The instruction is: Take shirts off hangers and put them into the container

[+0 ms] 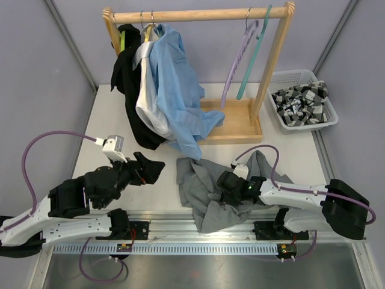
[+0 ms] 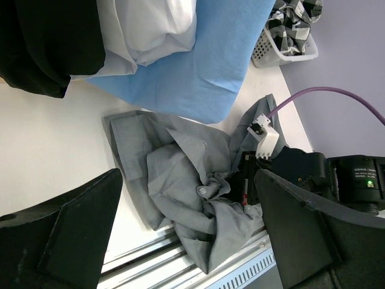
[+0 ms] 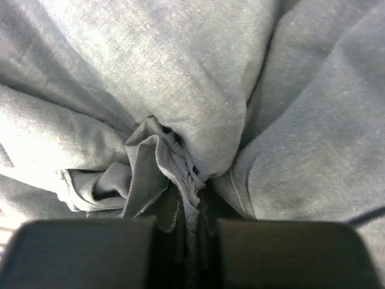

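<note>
Grey shirt [image 1: 201, 195]: lies crumpled on the white table [image 1: 108, 129] at the near edge, just in front of the wooden rack [image 1: 198, 15], off any hanger. The right gripper [image 1: 224, 183] is pressed into its right side. In the right wrist view the two fingers [image 3: 84, 253] stand close together, clamped on a bunched fold of the grey cloth. The left gripper [image 1: 153, 164] hangs just left of the grey shirt without touching it, its jaws wide apart.

Rack, left end: a black shirt [image 1: 127, 90], a white shirt [image 1: 146, 90] and a light blue shirt [image 1: 180, 90] hang side by side from the rail. The tail of the light blue shirt reaches down to the table, close to the far edge of the grey shirt.

Rack, right end: a lilac hanger [image 1: 233, 72] and a teal hanger [image 1: 257, 54] hang bare.

Far right: a white basket [image 1: 274, 113] stands on the table beside the rack's right post. It holds a black-and-white checked shirt [image 1: 304, 102], bundled up.
</note>
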Motion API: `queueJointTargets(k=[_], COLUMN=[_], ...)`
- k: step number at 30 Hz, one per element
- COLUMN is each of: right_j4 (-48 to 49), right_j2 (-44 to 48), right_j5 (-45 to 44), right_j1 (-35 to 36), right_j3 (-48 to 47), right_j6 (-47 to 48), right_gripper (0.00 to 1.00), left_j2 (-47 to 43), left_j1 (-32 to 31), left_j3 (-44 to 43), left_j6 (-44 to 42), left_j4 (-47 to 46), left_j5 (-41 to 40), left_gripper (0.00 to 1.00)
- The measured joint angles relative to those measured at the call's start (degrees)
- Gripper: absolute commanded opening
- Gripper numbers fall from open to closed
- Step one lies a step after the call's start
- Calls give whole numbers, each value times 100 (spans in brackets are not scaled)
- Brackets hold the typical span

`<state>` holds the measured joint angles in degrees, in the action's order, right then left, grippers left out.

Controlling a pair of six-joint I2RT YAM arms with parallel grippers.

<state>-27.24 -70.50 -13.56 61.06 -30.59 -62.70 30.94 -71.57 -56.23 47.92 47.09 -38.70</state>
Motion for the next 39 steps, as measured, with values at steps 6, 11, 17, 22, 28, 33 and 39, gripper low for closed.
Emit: queueJointTargets(k=[6,11,17,22,28,33,39], right_j4=[-219,-1679,-3215,-4411,-4859,-4802,-2033], right_j2=[-286,507,1438,1281,1606,1738,1834], right_j5=[-269,-1423,-3123,-4245,-5062,-5731,-5484], right_j1=[13,11,-2,-245,-815,-1252,-2824], right_j3=[-363,-988,-2553,-3484,-4151,-4839,-4927], right_j6=[-332,-671,-1252,-2295,-2417,-1014,2531], right_gripper=[0,0,0,0,0,0,0], left_j2=[-13,-68,-83,-35,-4,76,153], left_j1=[0,0,0,0,0,0,0], left_j3=[2,2,0,-50,-81,-107,-118], left_j6=[22,55,57,55,55,28,-35], left_j4=[39,87,90,85,87,83,33], left_j5=[-2,-4,-4,15,52,90,122], left_gripper=[96,96,96,96,96,96,96])
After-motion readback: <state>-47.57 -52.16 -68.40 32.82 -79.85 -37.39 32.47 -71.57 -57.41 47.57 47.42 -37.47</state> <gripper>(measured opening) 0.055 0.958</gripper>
